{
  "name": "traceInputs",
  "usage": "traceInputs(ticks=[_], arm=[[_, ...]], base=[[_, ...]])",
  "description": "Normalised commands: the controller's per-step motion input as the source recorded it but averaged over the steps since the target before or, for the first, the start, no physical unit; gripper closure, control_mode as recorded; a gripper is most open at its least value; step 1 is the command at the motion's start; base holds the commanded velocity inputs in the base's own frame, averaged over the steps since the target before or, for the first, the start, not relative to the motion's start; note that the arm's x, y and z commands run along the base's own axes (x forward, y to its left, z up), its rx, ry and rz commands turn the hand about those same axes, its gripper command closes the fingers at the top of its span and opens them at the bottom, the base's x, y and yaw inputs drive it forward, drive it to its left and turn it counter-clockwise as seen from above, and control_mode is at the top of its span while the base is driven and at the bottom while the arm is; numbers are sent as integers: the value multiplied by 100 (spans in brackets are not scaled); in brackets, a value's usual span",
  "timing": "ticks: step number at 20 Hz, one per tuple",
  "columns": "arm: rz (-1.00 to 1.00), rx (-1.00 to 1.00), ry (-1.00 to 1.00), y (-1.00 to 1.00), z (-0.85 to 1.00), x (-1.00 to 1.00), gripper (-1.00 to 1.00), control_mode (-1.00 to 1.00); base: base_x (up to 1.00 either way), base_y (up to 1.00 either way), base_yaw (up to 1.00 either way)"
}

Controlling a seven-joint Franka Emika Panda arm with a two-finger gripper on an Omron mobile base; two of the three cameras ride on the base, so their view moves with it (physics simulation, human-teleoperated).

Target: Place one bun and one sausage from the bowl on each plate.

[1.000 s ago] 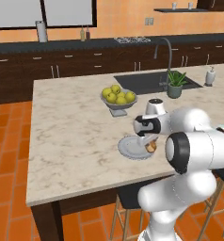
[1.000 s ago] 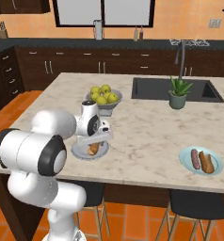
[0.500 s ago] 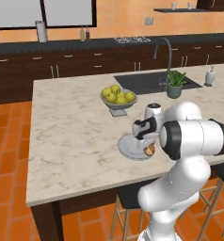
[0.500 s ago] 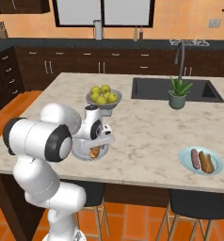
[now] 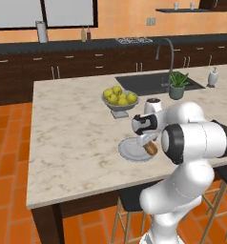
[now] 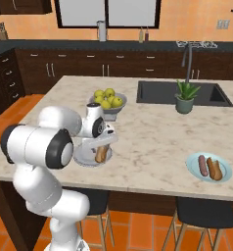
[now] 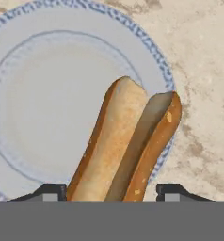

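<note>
Near the centre of the left base view, the hand (image 5: 148,142) hangs low over a light grey plate (image 5: 129,150) on the marble surface (image 5: 72,143). A golden-brown bun (image 7: 125,146), split along its length, lies on the right part of that plate, one end reaching toward the ridged rim. Along the bottom edge of the hand view, the two dark fingertips (image 7: 48,192) stand on either side of the bun's near end, the right one set apart from it with a gap showing; the hand is parted and grips nothing. At the lower right of the right base view, a pale blue plate (image 6: 194,169) sits well apart from the grey one and carries a reddish-brown sausage (image 6: 202,165) beside a second bun (image 6: 214,168). Above the grey plate in both base views, a footed grey bowl of yellow-green fruit (image 6: 107,100) stands on the surface. A small potted plant (image 6: 185,96) stands beside the sink (image 6: 160,92) toward the upper right.
</note>
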Motion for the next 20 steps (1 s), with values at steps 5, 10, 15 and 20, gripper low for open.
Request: traceInputs(ticks=[5, 10, 15, 20], arm=[[0, 1, -1, 14, 48, -18, -100, -100], [-3, 8, -5, 38, 83, -81, -100, -100], [-27, 23, 1, 9, 75, -100, -100, -100], [-38, 12, -23, 27, 57, -100, -100, -100]], base=[[0, 0, 0], [0, 0, 0], [0, 0, 0], [0, 0, 0]])
